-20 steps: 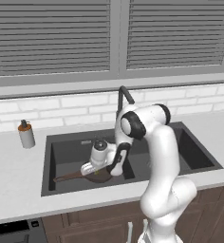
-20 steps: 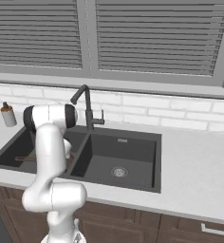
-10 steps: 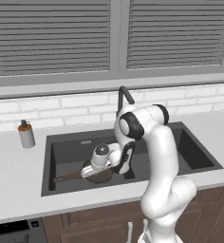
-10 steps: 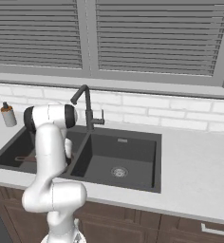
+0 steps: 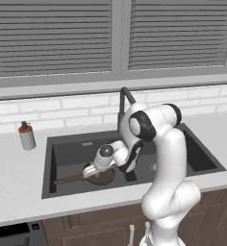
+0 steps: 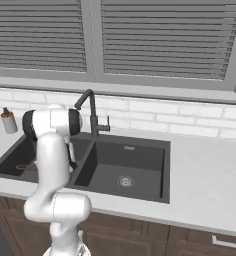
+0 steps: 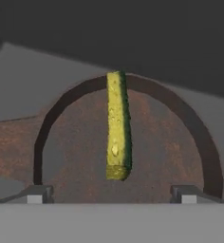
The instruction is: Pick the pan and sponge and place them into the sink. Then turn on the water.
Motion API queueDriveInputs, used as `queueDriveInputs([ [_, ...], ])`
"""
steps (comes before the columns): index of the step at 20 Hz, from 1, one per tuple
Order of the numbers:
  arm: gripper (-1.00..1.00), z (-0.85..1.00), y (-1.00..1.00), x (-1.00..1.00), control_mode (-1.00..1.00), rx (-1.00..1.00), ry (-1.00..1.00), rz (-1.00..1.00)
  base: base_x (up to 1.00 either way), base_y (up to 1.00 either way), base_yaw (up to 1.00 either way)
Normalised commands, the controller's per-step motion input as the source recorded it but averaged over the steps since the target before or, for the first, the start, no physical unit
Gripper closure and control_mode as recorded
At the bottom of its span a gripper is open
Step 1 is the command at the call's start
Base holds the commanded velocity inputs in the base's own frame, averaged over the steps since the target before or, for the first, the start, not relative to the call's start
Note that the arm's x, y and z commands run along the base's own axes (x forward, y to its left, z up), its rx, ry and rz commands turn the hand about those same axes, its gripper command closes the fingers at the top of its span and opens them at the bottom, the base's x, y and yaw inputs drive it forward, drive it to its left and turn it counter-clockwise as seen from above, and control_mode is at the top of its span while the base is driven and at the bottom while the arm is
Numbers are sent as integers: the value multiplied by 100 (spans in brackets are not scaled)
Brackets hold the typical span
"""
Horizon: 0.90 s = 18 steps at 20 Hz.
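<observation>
Sponge is lying on edge inside the pan in the sink, the pincer having just released it, spread wide above, leaving only the water.

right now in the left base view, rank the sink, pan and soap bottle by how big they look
1. sink, by far the largest.
2. pan, partly hidden behind the hand.
3. soap bottle, smallest, though it stands farther back, so its margin under the pan is unsure.
</observation>
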Motion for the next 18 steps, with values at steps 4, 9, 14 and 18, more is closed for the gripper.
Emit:
queueDriveInputs([
  [4,-100,63,0,-1,-100,0,-3,0,0,0,0],
  [9,-100,68,0,0,-100,0,-4,-1,0,0,0],
  [14,-100,82,0,-8,-100,0,-4,-3,0,0,0],
  [18,-100,79,-10,-24,-100,0,-5,-1,0,0,0],
])
